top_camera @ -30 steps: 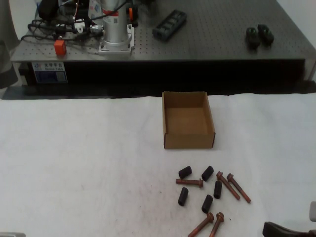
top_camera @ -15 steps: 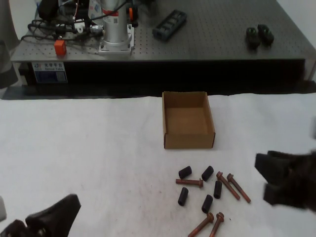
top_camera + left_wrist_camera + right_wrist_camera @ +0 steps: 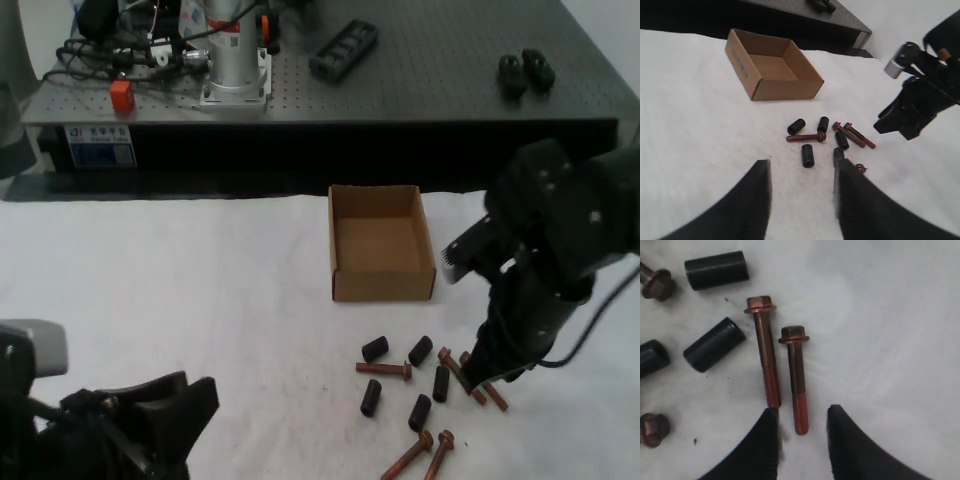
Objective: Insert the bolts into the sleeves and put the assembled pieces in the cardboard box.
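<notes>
Left gripper (image 3: pixel 800 167): low at the near edge of the cloth (image 3: pixel 200 280), fingers apart, nothing held, facing the parts.
Sleeves (image 3: pixel 419 411): five, black, lying on their sides among the bolts, near the cloth's near edge; none has a bolt in it.
Bolts (image 3: pixel 383 369): five, copper-coloured, flanged heads, lying flat; two lie side by side at the right of the group.
Right gripper (image 3: pixel 801 412): low over that pair, fingers apart, standing either side of one bolt's threaded end, not yet closed on it.
Handling: bolts are judged stiff, light and apt to roll; take hold across the plain shank below the head. Sleeves are judged smooth and short; take hold across the body, leaving the bore free.
Box (image 3: pixel 382 285): open, holding nothing, beyond the parts toward the cloth's far edge.
Room: bare cloth lies wide to the left; the parts lie close together, so neighbours may be knocked. A dark table edge (image 3: pixel 300 140) rises behind the box.
</notes>
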Controlling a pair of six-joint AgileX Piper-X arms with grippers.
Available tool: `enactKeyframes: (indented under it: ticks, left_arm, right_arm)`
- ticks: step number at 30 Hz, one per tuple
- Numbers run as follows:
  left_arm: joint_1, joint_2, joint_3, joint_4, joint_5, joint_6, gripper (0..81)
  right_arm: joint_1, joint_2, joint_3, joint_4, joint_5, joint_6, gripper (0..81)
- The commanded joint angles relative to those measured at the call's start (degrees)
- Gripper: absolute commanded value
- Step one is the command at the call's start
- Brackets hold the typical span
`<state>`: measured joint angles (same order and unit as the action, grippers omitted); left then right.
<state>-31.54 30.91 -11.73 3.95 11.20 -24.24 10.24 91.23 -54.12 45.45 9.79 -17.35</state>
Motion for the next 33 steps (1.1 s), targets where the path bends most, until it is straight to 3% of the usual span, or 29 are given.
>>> enactKeyframes:
  ticks: [1,9,28,30,33]
  left_arm:
    - [0.01,0.36,-0.66,-1.07,0.93,-0.56,29.6]
    - [0.01,3.4,-0.66,-1.07,7.33,-0.56,29.6]
    - [0.01,3.94,-0.77,-1.07,7.89,-0.32,29.6]
    - [0.01,4.76,-1.07,-1.07,8.63,1.31,29.6]
    - [0.01,8.08,-3.1,0.02,9.5,3.5,29.6]
  right_arm:
    - [-0.33,2.59,-1.67,-1.34,-0.52,-1.93,24.2]
    - [-1.11,5.61,-1.66,-6.25,-0.52,-1.96,24.2]
    - [-2.73,12.63,-1.66,-8.84,-4.62,-1.94,23.8]
    - [-2.73,13.17,-1.66,-8.83,-4.62,-1.61,18.6]
    - [-2.73,13.18,-1.66,-9.02,-5.39,-1.51,4.1]
